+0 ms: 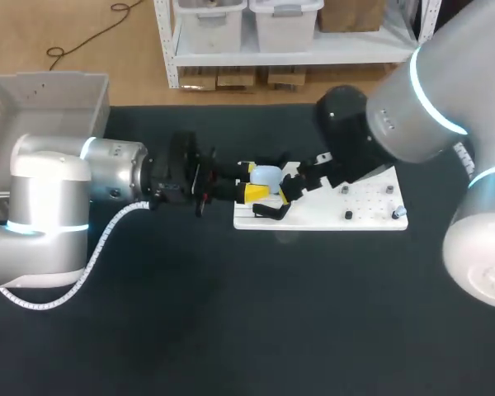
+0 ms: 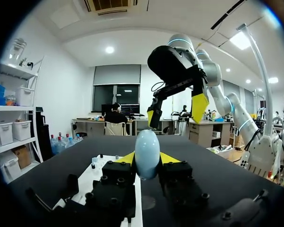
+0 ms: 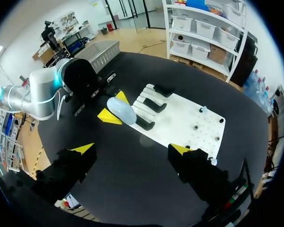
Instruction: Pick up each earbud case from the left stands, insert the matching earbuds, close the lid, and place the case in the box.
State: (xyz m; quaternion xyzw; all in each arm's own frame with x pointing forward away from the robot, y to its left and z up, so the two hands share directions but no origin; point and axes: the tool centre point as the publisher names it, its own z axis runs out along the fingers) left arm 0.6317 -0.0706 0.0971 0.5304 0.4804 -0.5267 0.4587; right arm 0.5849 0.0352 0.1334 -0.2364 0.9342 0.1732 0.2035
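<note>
While the left pincer (image 1: 252, 180) is clenched on the pale blue earbud case (image 1: 266, 175), one yellow tip on either side, the smooth, egg-shaped case hangs just above the white board (image 1: 330, 216), at the end that carries the black stands (image 3: 153, 105). Small dark pegs (image 1: 347, 215) stand on the board's other end. My right pincer (image 3: 131, 149) is released, its fingers spread wide with nothing between them, high over the board and the black tabletop (image 1: 231, 330) beside its long edge. Well apart from the board, off past its stand end and behind my left arm, sits the grey box (image 1: 49, 95).
</note>
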